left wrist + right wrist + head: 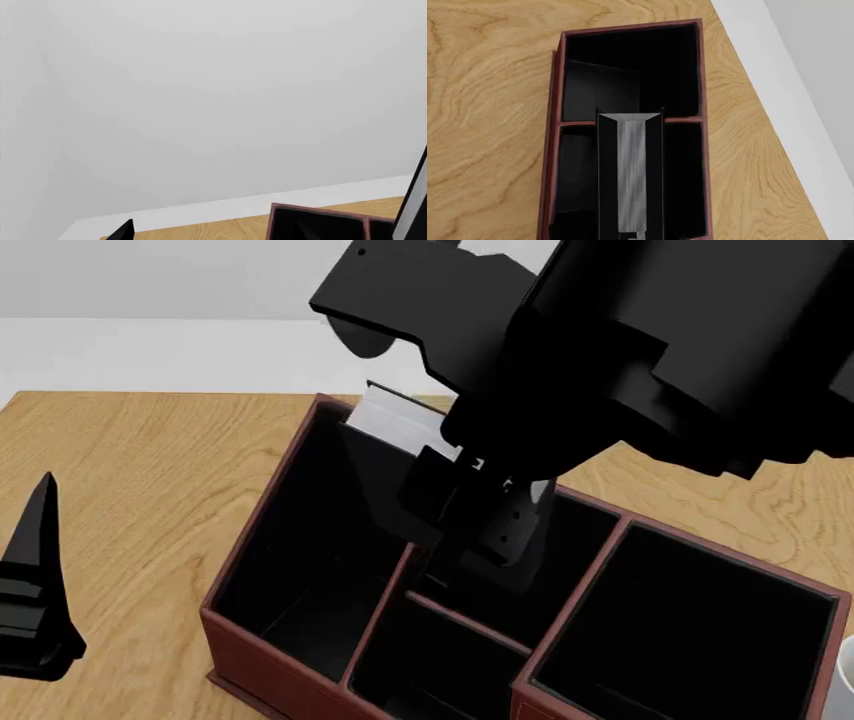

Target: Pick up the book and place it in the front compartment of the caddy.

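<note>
The book (390, 422), black with pale page edges, is tilted over the caddy (247, 660), and my right gripper (470, 540) is shut on it. Its lower end is hidden behind the gripper. The right wrist view looks down the book (630, 165) end-on: grey pages between black covers, above a divider of the red-brown caddy (552, 150). My right gripper (630, 236) barely shows there. My left gripper (38, 580) stands apart at the caddy's left, open and holding nothing. One of its fingertips (123, 231) shows in the left wrist view, with a caddy corner (271, 222) beyond.
The caddy stands on a wooden table (134, 460) with a white wall behind it. A sliver of a white mug (846, 680) shows at the caddy's right. The right arm (641, 340) blocks much of the head view.
</note>
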Tool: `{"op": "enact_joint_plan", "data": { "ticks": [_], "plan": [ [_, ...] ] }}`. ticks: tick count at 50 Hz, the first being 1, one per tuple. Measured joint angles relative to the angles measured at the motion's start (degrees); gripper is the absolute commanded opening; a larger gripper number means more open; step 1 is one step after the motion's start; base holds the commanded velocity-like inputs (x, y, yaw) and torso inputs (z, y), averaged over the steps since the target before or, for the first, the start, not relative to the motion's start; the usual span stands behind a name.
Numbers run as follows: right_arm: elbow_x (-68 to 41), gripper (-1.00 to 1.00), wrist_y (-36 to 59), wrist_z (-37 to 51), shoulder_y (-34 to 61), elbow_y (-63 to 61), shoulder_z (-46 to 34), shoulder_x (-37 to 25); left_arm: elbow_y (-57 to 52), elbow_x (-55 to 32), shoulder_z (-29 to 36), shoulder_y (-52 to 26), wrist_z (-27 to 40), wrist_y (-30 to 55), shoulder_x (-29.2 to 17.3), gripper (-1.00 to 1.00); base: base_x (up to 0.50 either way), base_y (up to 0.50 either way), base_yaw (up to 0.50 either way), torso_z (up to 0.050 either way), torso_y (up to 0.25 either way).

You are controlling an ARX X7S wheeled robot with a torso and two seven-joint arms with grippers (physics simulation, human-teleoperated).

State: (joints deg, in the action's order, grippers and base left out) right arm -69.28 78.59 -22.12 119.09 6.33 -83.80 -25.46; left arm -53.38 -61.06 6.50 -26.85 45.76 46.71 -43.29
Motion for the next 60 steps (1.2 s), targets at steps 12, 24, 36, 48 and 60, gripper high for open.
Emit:
{"op": "enact_joint_plan", "data": {
  "ticks": [12, 24, 36, 48, 60],
  "plan": [
    [0.25, -1.0, 0.0, 1.01, -1.18, -1.09, -0.97, -0.58, -0.11, 0.07, 0.24, 0.08, 0.27, -0.2, -0.18, 1.0, 0.0, 0.0, 0.0, 0.0, 0.001],
    [0.54, -1.0, -0.08, 2.34, -2.45, -1.95, -1.82, -1.52, -0.2, -0.01, 0.39, 0.07, 0.53, -0.41, -0.42, 1.0, 0.0, 0.0, 0.0, 0.0, 0.002],
    [0.56, -1.0, -0.52, 3.04, -3.09, -2.23, -1.95, -2.03, -0.2, -0.01, 0.55, 0.09, 0.69, -0.68, -0.62, 1.0, 0.0, 0.0, 0.0, 0.0, 0.0],
    [1.88, -1.0, -2.09, 3.27, -4.42, -1.37, -2.93, -2.06, -0.18, -0.27, 0.58, -0.05, 0.93, -0.86, -0.93, 1.0, 0.0, 0.0, 0.0, 0.0, 0.0],
    [3.61, -1.0, -4.03, 3.35, -6.19, 0.0, -4.04, -1.74, -0.03, -0.48, 0.71, -0.33, 1.03, -1.02, -1.15, 1.0, 0.0, 0.0, 0.0, 0.0, 0.0]
  ]
}}
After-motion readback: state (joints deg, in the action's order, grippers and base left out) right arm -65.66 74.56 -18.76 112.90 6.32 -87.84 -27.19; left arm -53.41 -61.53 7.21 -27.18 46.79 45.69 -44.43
